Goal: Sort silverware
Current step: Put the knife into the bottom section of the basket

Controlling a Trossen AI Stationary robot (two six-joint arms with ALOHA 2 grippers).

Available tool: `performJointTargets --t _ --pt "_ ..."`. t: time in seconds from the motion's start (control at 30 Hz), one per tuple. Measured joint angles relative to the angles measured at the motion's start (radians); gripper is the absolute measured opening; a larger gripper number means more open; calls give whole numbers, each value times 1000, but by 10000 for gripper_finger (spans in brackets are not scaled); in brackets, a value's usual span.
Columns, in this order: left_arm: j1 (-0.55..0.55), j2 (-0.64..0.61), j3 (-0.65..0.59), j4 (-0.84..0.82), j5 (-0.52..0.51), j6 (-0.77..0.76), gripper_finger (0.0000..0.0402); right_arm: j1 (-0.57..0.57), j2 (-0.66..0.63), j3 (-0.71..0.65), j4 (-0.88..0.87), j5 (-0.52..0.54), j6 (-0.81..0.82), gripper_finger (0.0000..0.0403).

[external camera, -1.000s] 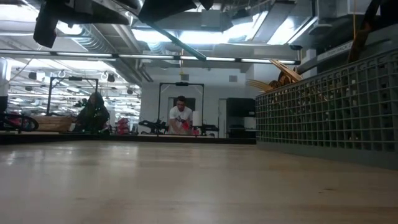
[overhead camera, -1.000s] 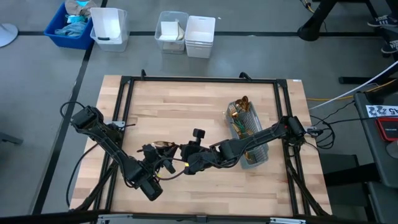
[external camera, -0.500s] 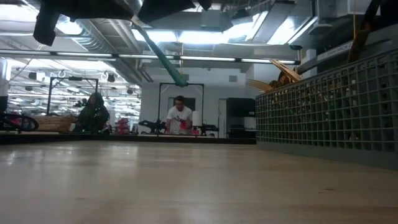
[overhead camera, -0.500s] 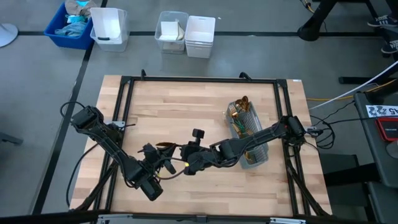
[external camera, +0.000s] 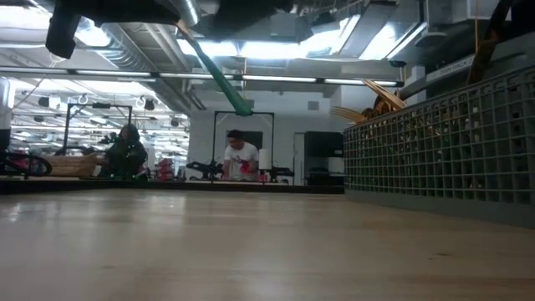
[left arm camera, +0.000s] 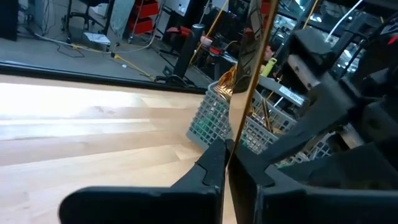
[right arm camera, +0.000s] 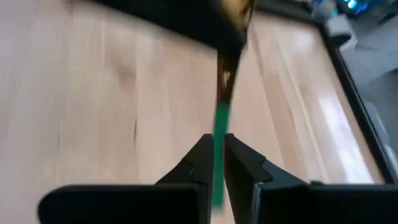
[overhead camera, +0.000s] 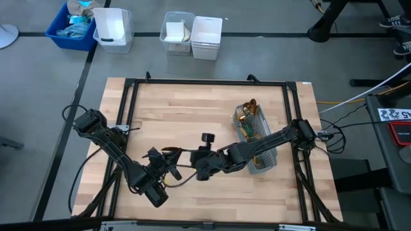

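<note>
Overhead, both tools [overhead camera: 183,168] meet, wrist views alone show each clenching one utensil [right arm camera: 219,134].

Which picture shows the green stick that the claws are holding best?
The right wrist view: the green handle runs straight up between the right claw. The low view shows it slanting overhead. The left wrist view shows only a thin gold part in the left claw. From above, the arms hide it.

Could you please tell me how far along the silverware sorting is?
Nothing looks sorted yet: the grey mesh caddy holds a bunch of silverware. In hand: one teal-handled piece, gripped over mid-table by both the left gripper and the right gripper. Remaining: placing it, then the rest of the caddy.
</note>
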Motion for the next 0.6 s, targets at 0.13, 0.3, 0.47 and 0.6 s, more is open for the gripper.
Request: performJointTargets --t 0.13,0.3,0.47,0.6 --pt "6 0 0 12 0 4 2 34 -40 93 -331 12 44 37" --pt "67 0 0 171 -1 140 2 109 -126 159 -608 176 154 37" --pt "194 1 0 544 126 579 2 198 -254 173 -750 262 233 37" --pt "311 1 0 961 444 1085 1 266 -343 172 -886 275 373 37"
